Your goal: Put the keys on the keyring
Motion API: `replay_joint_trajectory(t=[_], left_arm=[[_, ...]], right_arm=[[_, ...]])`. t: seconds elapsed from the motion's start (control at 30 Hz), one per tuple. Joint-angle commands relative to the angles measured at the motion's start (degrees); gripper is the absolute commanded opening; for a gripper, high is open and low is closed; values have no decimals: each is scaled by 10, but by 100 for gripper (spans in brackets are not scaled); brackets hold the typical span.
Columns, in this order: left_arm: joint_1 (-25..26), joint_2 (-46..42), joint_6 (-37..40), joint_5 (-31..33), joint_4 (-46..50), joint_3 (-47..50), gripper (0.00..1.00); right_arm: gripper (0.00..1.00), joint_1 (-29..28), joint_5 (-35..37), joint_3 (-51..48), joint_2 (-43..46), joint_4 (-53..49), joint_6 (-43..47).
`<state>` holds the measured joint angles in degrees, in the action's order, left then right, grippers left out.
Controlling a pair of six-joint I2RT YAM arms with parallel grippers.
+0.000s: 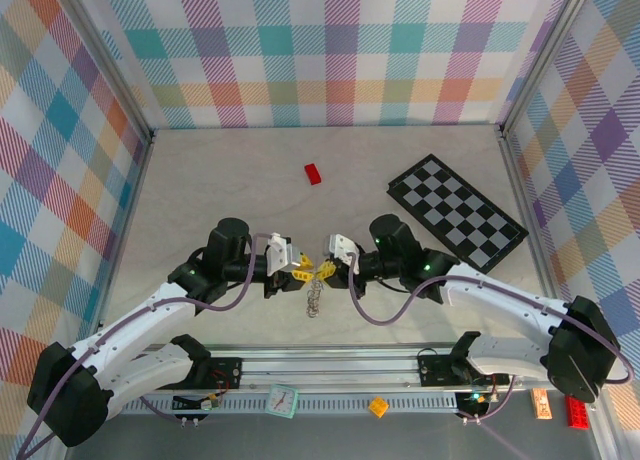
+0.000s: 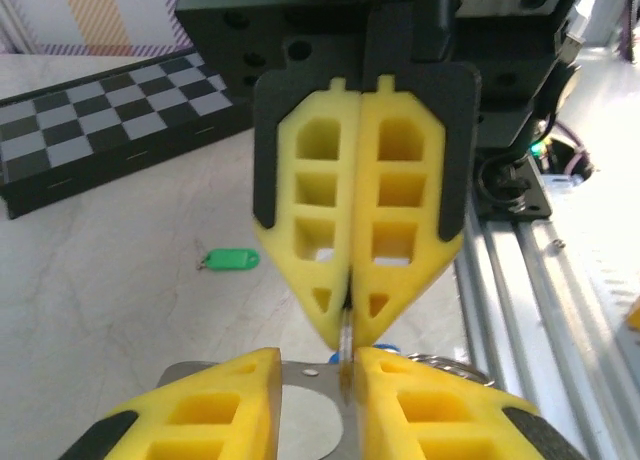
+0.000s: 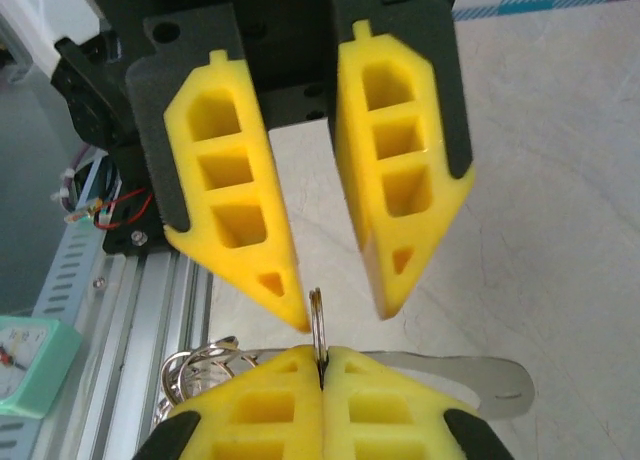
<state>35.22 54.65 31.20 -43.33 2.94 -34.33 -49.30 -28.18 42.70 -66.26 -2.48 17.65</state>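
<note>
Tip to tip, right pincer clamps keyring; left pincer stands slightly parted.

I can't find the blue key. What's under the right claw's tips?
A sliver of blue peeks out beneath the right claw, beside wire loops. The claws cover the rest, so I can't tell if it's the key. The green key lies further off.

Keyring aloft, edge-on; green key flat on table.
</note>
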Motion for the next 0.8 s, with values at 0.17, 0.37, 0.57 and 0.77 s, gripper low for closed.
replay_joint_trajectory(t=[0.17,0.37,0.57,0.77], left_arm=[[4,4,50,32,57,-29,21],[4,6,45,21,49,-28,18],[4,9,39,13,41,-27,18],[4,8,39,3,41,-26,2]], right_arm=[[0,-13,35,115,-34,-171,109],[0,-32,73,160,-64,-230,148],[0,-44,79,183,-83,-243,157],[5,-40,61,152,-56,-187,123]])
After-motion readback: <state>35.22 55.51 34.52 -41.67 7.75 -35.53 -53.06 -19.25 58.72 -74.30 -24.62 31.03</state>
